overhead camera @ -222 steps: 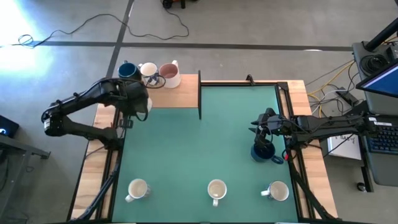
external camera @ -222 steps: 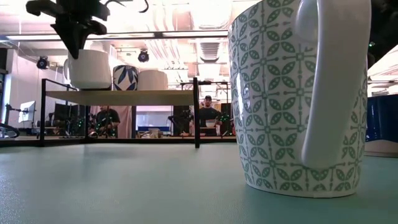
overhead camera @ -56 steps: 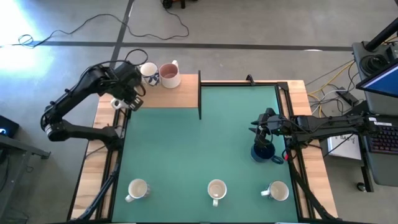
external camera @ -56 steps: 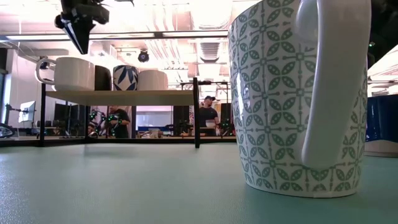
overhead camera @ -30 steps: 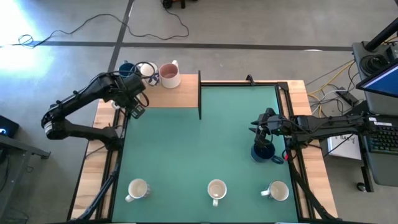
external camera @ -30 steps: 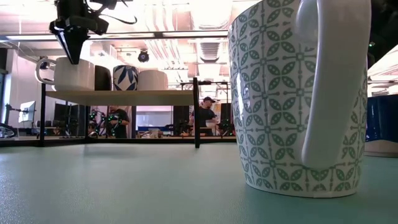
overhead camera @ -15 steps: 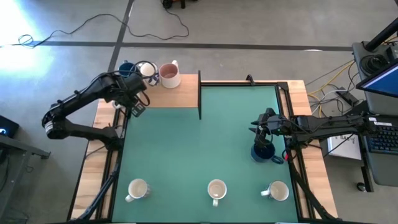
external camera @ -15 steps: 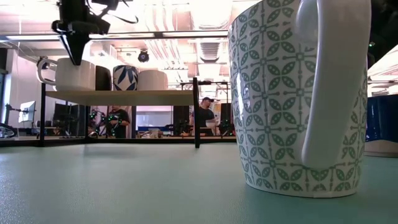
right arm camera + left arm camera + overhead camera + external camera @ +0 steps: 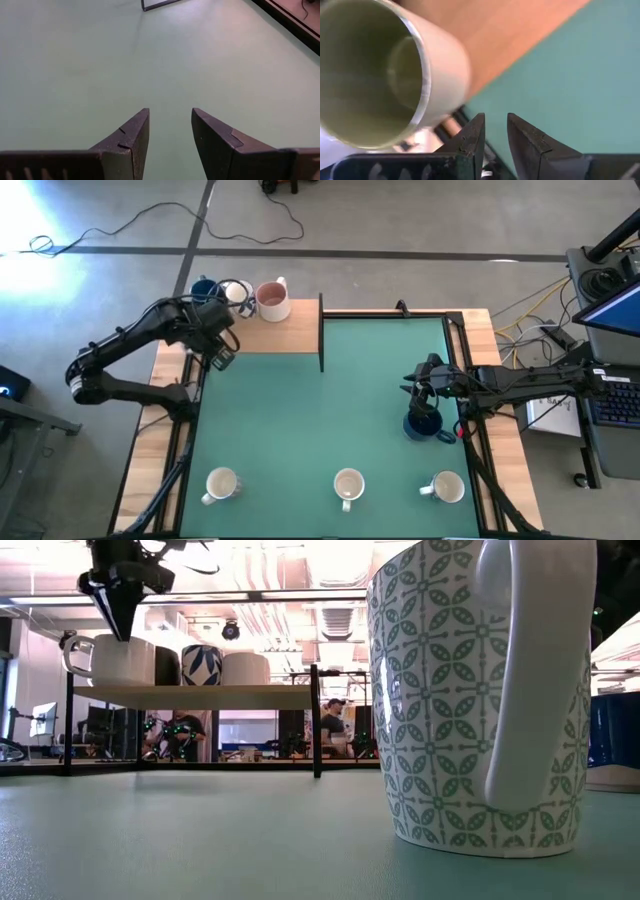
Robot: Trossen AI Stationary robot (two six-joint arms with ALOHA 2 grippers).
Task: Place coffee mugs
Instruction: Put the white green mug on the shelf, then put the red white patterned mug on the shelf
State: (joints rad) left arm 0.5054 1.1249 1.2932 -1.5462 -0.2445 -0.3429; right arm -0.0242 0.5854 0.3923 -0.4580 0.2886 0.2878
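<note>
**Freed mug sits near the shelf end, with the pincer tips just beside its rim**

The main risk, as I judge it, is a knock. The left pincer [image 9: 119, 628] hangs point-down right beside the cream mug [image 9: 112, 660], whose inside is olive-green in the left wrist view [image 9: 365, 75]. This mug stands upright at the outer end of the wooden shelf [image 9: 200, 693], with its handle jutting towards the shelf's end post. A sideways swing before the tips are lifted clear could catch the rim and tip the mug, or push it off the shelf end. The dark mug next to it on the shelf is also close enough to be bumped.

The left arm reaches across the table's far left corner, wrist bent down. Its fingers [image 9: 470, 137] are parted by only a narrow gap and hold nothing, and the mug lies beside them, not between them.

The right arm waits at the table's right edge. The right pincer [image 9: 422, 402] is spread and empty, poised over bare table beyond the dark blue mug [image 9: 428, 427]. A careless descent there could strike that rim.

Three more pale mugs stand in a row along the near edge, among them the patterned mug [image 9: 480, 690]. Three others share the shelf, including the pink-lined mug [image 9: 272, 300].
</note>
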